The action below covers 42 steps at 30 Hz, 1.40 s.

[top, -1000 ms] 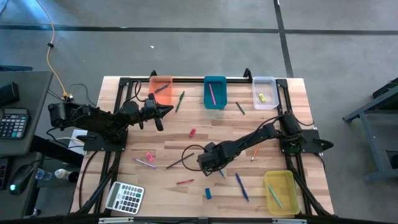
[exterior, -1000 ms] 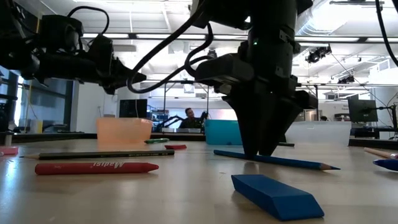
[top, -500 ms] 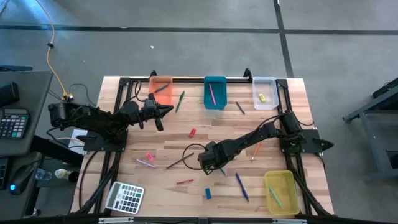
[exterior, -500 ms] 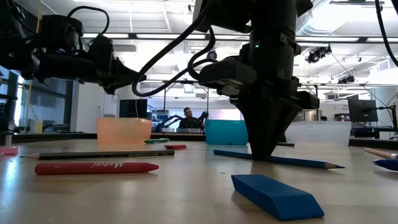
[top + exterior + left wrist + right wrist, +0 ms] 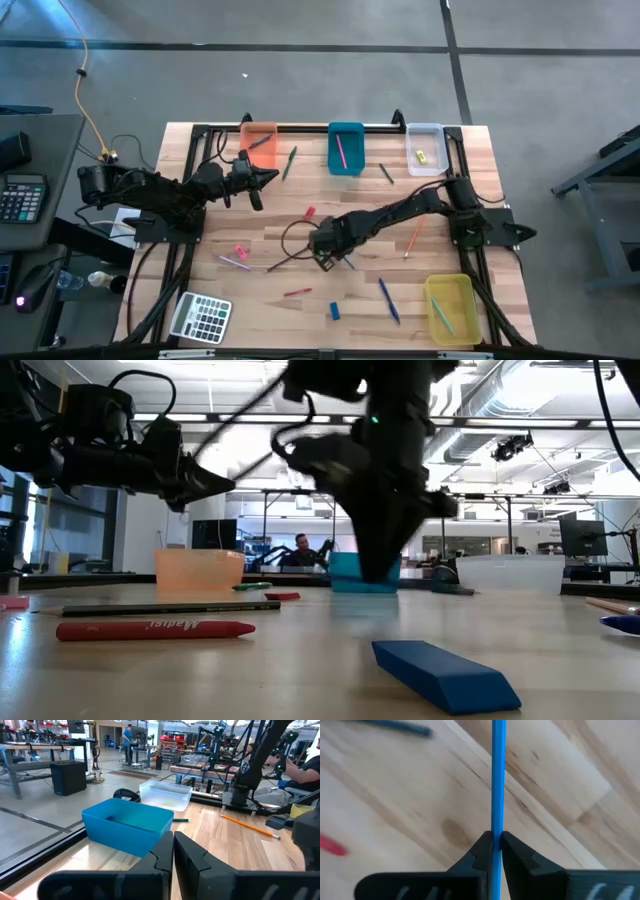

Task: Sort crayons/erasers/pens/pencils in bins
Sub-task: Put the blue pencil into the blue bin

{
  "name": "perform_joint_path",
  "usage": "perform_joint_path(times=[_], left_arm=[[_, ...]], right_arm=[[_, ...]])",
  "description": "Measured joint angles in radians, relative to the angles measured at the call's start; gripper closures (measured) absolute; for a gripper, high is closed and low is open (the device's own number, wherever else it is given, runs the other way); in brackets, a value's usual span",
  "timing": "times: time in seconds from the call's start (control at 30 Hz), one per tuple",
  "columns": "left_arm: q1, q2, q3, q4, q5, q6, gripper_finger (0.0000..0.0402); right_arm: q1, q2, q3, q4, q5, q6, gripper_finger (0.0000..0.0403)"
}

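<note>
Status, taken from left to right across the table. My left gripper (image 5: 268, 178) hangs just beside the orange bin (image 5: 259, 143), fingers (image 5: 165, 857) pressed together on nothing; that arm only waits.

Change is at my right gripper (image 5: 327, 247). A second ago it stood low over the blue stick, fingertips at the wood. It has since come away slightly to the left and still sits near mid-table. Its fingers (image 5: 481, 851) are clenched on a thin blue pen (image 5: 498, 775), which runs straight out ahead of them with bare wood behind it. In the level view the spot where that stick lay is vacant and the gripper (image 5: 375, 565) is blurred with motion, off the table.

Finding: the pick succeeded, and carrying has begun.

Unsorted around my right gripper: a red eraser (image 5: 309, 213) just beyond it, pink eraser (image 5: 240, 251) to its left, a blue eraser (image 5: 335, 311) and another blue stick (image 5: 388, 299) on its near side. The teal bin (image 5: 346, 147) already holds a pink stick; I judge the drop bin undecided.
</note>
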Motion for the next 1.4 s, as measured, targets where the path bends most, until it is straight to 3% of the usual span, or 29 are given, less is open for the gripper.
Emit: perform_joint_path(times=[0.4,0.6,0.77,0.93,1.1,1.4], left_arm=[[0.0,0.0,0.0,-0.005,0.0,0.008,0.0399],[0.0,0.0,0.0,-0.008,0.0,0.008,0.0399],[0.0,0.0,0.0,-0.008,0.0,0.008,0.0399],[0.0,0.0,0.0,-0.008,0.0,0.008,0.0399],[0.0,0.0,0.0,-0.008,0.0,0.008,0.0399],[0.0,0.0,0.0,-0.019,0.0,0.026,0.0399]], right_arm=[[-0.157,-0.003,0.334,-0.289,-0.005,-0.166,0.0382],[-0.316,-0.005,0.533,-0.437,-0.001,-0.267,0.0382],[-0.484,-0.006,0.622,-0.465,-0.017,-0.362,0.0382],[-0.639,-0.007,0.584,-0.454,-0.071,-0.42,0.0382],[-0.754,-0.006,0.445,-0.354,-0.136,-0.457,0.0382],[-0.849,-0.006,0.216,-0.052,-0.196,-0.498,0.0382]])
